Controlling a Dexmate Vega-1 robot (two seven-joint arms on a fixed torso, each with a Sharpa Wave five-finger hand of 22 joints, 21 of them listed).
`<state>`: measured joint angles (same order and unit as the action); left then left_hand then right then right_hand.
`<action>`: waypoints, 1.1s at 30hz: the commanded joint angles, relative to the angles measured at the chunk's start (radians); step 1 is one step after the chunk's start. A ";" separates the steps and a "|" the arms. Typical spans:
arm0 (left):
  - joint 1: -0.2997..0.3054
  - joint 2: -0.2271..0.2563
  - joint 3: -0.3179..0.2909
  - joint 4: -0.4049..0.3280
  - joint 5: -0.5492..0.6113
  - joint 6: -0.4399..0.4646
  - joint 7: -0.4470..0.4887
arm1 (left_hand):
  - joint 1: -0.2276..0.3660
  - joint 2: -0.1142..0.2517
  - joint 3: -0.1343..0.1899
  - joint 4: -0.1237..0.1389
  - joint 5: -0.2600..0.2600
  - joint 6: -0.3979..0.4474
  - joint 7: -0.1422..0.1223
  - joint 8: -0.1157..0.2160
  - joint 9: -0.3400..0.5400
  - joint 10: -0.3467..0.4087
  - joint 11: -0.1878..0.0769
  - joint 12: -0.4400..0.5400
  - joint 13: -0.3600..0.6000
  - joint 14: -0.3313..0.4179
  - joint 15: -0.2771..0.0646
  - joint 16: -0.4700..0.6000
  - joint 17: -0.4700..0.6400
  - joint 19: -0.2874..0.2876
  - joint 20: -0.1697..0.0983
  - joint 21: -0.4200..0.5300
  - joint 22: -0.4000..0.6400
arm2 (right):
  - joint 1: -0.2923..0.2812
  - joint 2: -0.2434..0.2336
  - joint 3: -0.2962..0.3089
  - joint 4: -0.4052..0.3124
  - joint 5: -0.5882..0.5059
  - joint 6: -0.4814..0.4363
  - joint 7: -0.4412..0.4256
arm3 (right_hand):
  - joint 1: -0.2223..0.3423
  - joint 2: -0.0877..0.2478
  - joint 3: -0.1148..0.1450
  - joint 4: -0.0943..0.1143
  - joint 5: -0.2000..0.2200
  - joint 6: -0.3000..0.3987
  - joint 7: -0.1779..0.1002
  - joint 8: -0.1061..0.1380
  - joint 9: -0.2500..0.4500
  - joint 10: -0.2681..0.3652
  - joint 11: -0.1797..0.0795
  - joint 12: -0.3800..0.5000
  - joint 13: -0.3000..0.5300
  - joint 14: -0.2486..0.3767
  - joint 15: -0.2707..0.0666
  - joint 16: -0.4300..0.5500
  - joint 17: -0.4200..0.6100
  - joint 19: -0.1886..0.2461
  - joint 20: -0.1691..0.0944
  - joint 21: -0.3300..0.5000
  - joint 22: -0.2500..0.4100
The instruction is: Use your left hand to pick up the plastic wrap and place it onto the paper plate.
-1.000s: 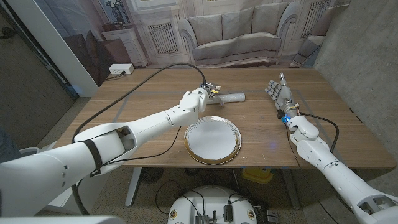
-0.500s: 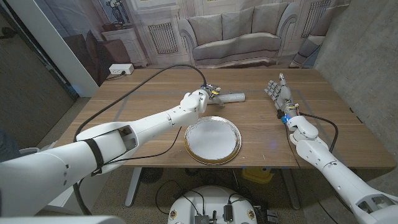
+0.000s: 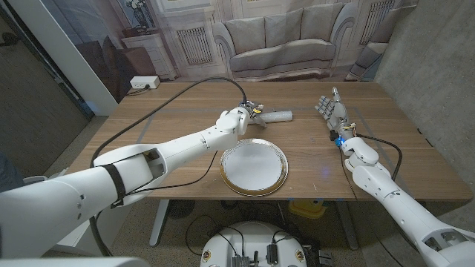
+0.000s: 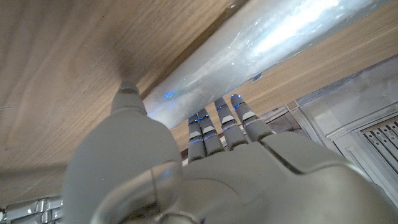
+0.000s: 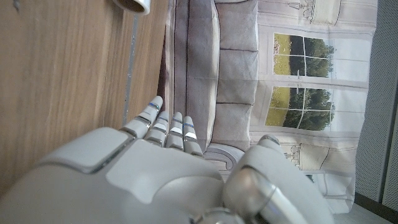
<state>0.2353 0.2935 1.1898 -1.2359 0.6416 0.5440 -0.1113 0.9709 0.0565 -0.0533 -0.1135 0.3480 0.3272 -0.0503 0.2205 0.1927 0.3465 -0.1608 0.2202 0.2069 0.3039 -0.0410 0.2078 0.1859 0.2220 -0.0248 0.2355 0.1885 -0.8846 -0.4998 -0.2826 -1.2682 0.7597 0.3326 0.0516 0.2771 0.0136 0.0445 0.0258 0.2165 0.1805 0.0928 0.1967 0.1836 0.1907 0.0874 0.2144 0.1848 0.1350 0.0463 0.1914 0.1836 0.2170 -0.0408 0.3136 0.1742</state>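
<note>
Wooden counter (image 3: 185,111) fills the scene, with a printed sofa backdrop (image 3: 278,37) behind its far edge and a white power strip (image 3: 144,82) on the counter at the far left corner. Your left hand (image 3: 241,115) is out at the counter's far middle, right at the near end of the plastic wrap (image 3: 276,116), a silvery roll lying flat on the wood. In the left wrist view the roll (image 4: 249,53) runs across just ahead of the fingers (image 4: 217,127), which sit side by side close to it, thumb off to one side; can't tell if they touch or clamp it yet. Roll is on the counter, just behind the paper plate (image 3: 253,167), not on it. Plate is white with a gold rim, at the near middle. Your right hand (image 3: 332,110) stands upright on the right side, well apart from the roll, fingers (image 5: 166,127) straight, a little spread, holding nothing.
</note>
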 commanded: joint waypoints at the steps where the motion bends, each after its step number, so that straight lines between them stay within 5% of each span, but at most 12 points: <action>1: -0.015 -0.022 0.015 0.038 -0.015 -0.004 -0.007 | 0.037 0.013 0.008 -0.016 -0.006 0.028 0.004 0.013 0.006 0.027 -0.001 0.012 0.003 0.037 -0.051 0.011 0.003 0.041 -0.003 0.015 0.002 | 0.016 0.006 -0.003 0.022 0.003 -0.002 0.010 | 0.003 0.001 -0.005 -0.002 -0.003 0.008 0.002 -0.002 0.005 0.010 -0.001 -0.003 0.001 0.004 0.000 0.000 0.003 0.008 -0.006 -0.004 0.006; 23: -0.025 -0.035 0.014 0.057 -0.065 -0.012 -0.017 | 0.228 0.087 0.084 -0.044 -0.074 0.215 -0.013 0.059 0.010 0.208 -0.032 0.041 0.013 0.254 -0.111 0.040 0.006 0.267 -0.022 0.094 0.004 | 0.029 0.011 -0.006 0.036 0.002 -0.005 0.016 | 0.002 0.001 -0.008 -0.002 -0.003 0.008 0.002 -0.002 0.005 0.010 -0.002 -0.004 0.001 0.006 0.000 0.000 0.003 0.013 -0.007 -0.010 0.006; 24: -0.023 -0.034 0.012 0.056 -0.068 -0.015 -0.013 | 0.238 0.087 0.088 -0.042 -0.081 0.230 -0.014 0.062 0.010 0.219 0.002 0.042 0.013 0.269 -0.115 0.040 0.006 0.277 -0.023 0.098 0.004 | 0.029 0.010 -0.007 0.035 0.002 -0.006 0.015 | 0.002 0.001 -0.008 -0.002 -0.003 0.008 0.002 -0.001 0.005 0.011 -0.001 -0.004 0.001 0.006 0.000 0.000 0.003 0.013 -0.007 -0.010 0.006; 26: -0.022 -0.032 0.009 0.054 -0.074 -0.018 -0.010 | 0.252 0.090 0.095 -0.040 -0.091 0.268 -0.015 0.071 0.010 0.243 0.010 0.045 0.013 0.306 -0.126 0.047 0.006 0.309 -0.032 0.110 0.004 | 0.029 0.011 -0.007 0.035 0.002 -0.006 0.016 | 0.002 0.001 -0.009 -0.002 -0.003 0.009 0.002 -0.001 0.005 0.012 -0.001 -0.003 0.001 0.006 0.000 0.000 0.004 0.014 -0.007 -0.011 0.006; 33: -0.008 -0.023 -0.009 0.045 -0.093 -0.031 0.024 | 0.311 0.099 0.132 -0.036 -0.123 0.376 -0.021 0.092 0.010 0.348 0.001 0.061 0.017 0.418 -0.166 0.055 0.006 0.416 -0.065 0.154 0.001 | 0.023 0.009 -0.008 0.022 -0.001 -0.009 0.005 | 0.002 0.002 -0.010 -0.002 -0.003 0.009 0.001 -0.001 0.005 0.011 0.001 -0.003 0.001 0.008 -0.001 0.001 0.004 0.015 -0.007 -0.013 0.007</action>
<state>0.2130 0.2618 1.1995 -1.1850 0.5791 0.5338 -0.1183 1.2549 0.1461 0.0655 -0.1486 0.2368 0.6488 -0.0541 0.2981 0.1968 0.6522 -0.1552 0.2703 0.2197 0.6815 -0.0613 0.2595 0.1886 0.6002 -0.0547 0.3724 0.1883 -0.8575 -0.4901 -0.2885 -1.2348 0.7623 0.3278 0.0662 0.2771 0.0135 0.0373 0.0249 0.2165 0.1805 0.0928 0.1967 0.1836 0.1907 0.0874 0.2104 0.1848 0.1349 0.0464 0.1914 0.1836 0.2222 -0.0354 0.3057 0.1794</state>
